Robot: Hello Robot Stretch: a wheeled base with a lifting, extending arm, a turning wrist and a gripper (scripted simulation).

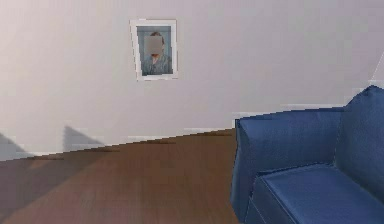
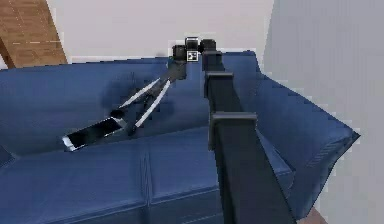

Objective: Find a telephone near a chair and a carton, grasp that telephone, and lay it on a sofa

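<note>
The gripper [image 2: 127, 118] reaches down from the arm [image 2: 232, 140] toward the sofa [image 2: 180, 175]. Its two thin fingers [image 2: 145, 97] slant toward the seat cushion. The telephone [image 2: 95, 133], a dark slab with a pale edge, is above that cushion at the fingertips, just beyond them on the arm side view's left. I cannot tell the fingers' state, whether they touch the telephone, or whether the gripper holds anything. The sofa's backrest rises behind the fingers. In the forward view, a framed picture [image 1: 155, 48] hangs on the wall above a wood floor [image 1: 120, 180].
</note>
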